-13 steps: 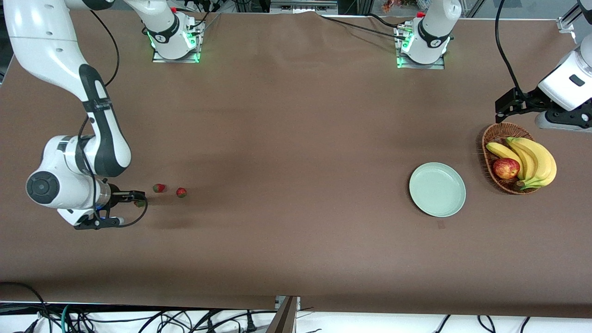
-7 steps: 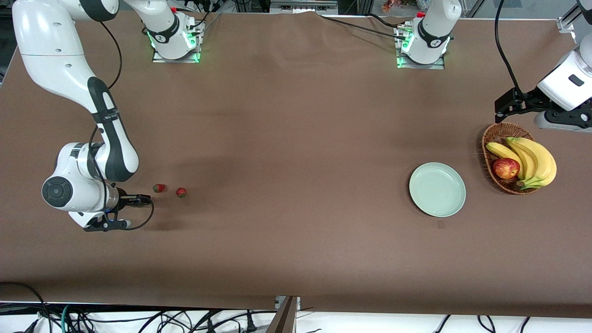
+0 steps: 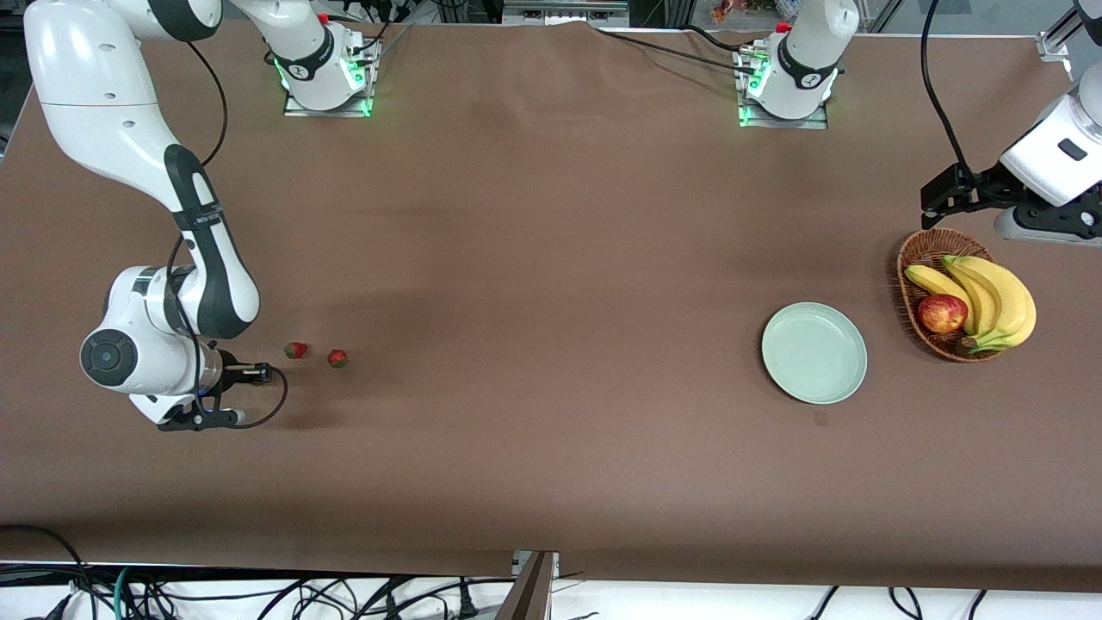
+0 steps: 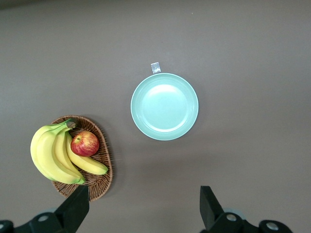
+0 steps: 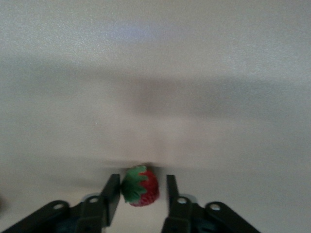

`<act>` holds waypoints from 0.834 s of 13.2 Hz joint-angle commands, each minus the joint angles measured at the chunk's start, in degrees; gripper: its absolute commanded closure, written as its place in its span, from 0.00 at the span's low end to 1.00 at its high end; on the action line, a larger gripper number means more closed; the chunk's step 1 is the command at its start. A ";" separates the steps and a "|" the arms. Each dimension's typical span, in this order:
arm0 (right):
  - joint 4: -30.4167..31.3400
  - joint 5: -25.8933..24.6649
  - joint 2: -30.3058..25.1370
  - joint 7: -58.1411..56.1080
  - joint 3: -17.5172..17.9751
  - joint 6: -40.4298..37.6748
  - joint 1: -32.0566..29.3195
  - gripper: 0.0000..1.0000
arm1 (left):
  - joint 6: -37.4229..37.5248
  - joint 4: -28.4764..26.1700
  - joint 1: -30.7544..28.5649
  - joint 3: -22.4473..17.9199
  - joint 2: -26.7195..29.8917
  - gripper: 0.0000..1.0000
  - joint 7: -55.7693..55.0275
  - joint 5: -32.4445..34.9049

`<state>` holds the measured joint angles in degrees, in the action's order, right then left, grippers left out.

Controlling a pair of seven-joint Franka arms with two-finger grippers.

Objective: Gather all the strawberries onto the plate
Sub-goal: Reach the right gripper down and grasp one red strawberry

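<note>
Pincer of the right arm (image 3: 258,373) sits low at the bench (image 3: 534,258), its fingers (image 5: 111,196) drawn in against a strawberry (image 5: 140,186) between them (green top showing). Two more strawberries (image 3: 295,350) (image 3: 337,358) lie on the bench just beside it, toward the plate (image 3: 814,352), which sits well apart near the basket (image 3: 925,250) of bananas (image 3: 990,297) and apple (image 3: 942,313). Left pincer (image 4: 143,208) waits spread wide above the bench near the basket.
</note>
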<state>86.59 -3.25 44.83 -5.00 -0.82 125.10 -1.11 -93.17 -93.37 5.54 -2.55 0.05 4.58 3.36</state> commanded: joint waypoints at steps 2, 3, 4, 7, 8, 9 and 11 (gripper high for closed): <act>-0.37 -0.26 0.43 0.25 0.55 0.49 -0.38 0.92 | 0.27 -0.06 0.44 -0.53 0.31 0.00 0.07 -1.25; -0.46 -0.26 0.35 0.25 0.55 0.49 -0.38 0.93 | 0.27 -0.06 0.44 -0.53 0.31 0.00 0.07 -1.25; -0.98 -0.26 0.17 0.34 0.64 0.49 -0.30 0.95 | 0.27 -0.06 0.44 -0.53 0.31 0.00 0.07 -1.25; -3.96 -0.09 -2.90 0.69 2.13 -3.35 1.80 0.95 | 0.27 -0.06 0.53 -0.53 0.31 0.00 0.07 -1.25; -6.50 0.00 -2.99 0.69 2.66 -6.33 2.68 0.95 | 0.27 -0.06 0.44 -0.53 0.31 0.00 0.07 -1.25; -9.22 0.09 -3.00 0.95 3.71 -9.06 3.56 0.95 | 0.27 -0.06 0.53 -0.53 0.31 0.00 0.07 -1.25; -11.53 0.26 -3.00 9.51 6.86 -11.80 5.58 0.95 | 0.27 -0.06 0.44 -0.44 0.31 0.00 0.07 -1.25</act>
<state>77.61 -3.04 41.86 -1.94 3.63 116.46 2.77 -93.17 -93.37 5.54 -2.55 0.05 4.58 3.36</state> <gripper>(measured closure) 0.696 0.000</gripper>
